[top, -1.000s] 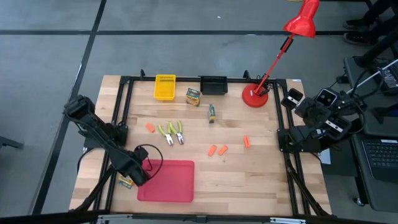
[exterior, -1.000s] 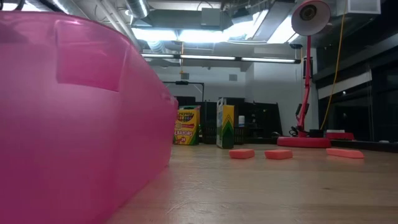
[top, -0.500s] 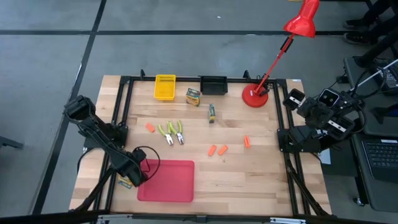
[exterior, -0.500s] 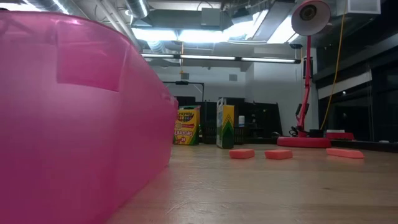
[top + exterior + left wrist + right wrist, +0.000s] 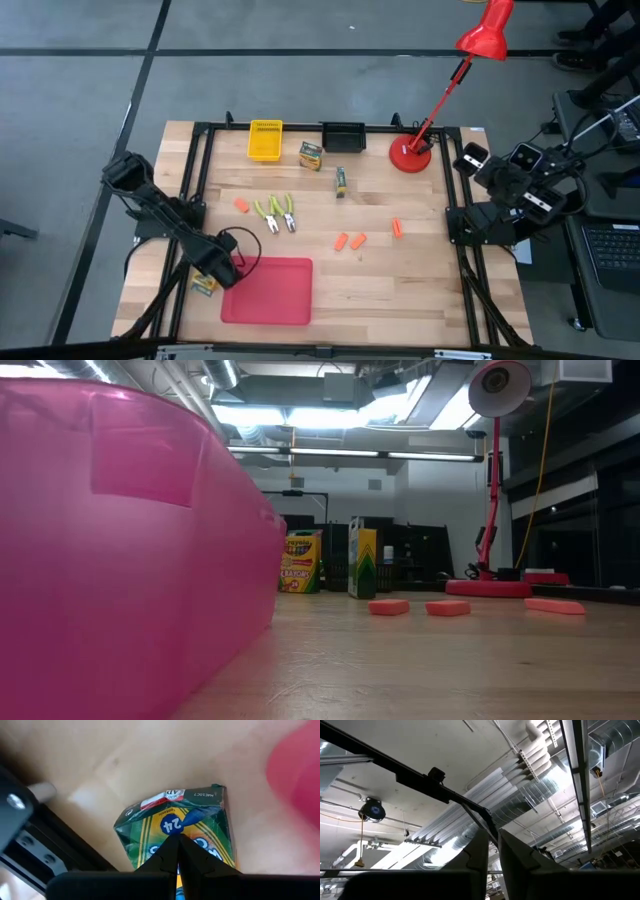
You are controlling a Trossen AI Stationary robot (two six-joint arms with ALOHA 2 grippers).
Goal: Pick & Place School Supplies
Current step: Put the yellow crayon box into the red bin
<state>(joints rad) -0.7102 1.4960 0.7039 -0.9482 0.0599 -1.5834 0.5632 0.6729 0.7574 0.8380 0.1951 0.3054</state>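
At the table's point(image 5: 400, 290) near-left corner we see the left gripper point(image 5: 222, 272) low over the wood, just off the red tray's point(image 5: 270, 292) left edge, its fingers point(image 5: 167, 855) pressed fully together. Their tips sit over a green-and-yellow crayon box point(image 5: 182, 827) marked 24, which lies on the table beside the frame rail; from above, that box point(image 5: 203, 284) peeks out just left of the gripper. We cannot tell whether the tips touch it, and they grip nothing. Moving right, one orange piece point(image 5: 241, 205) lies alone on the wood, with two yellow-green pliers point(image 5: 277, 212) just beside it, side by side and tips pointing toward the near edge. Behind them at the far edge stands a yellow bin point(image 5: 265, 140), then a second crayon box point(image 5: 311, 155), a black bin point(image 5: 343, 135), and a third, slimmer box point(image 5: 340, 181) a little nearer the middle. In the low view the pink tray wall point(image 5: 120, 560) fills the left half, and the two boxes point(image 5: 300, 563) stand upright beyond it. Right of centre two orange pieces point(image 5: 349, 241) lie close together, and a third point(image 5: 397, 228) sits apart toward the right. The red lamp point(image 5: 412, 153) stands at the far-right corner, its arm leaning out past the table. The right gripper point(image 5: 470, 160) waits beyond the table's right edge, pointed up at the ceiling; its fingers point(image 5: 482, 855) stand a narrow gap apart with nothing between them.
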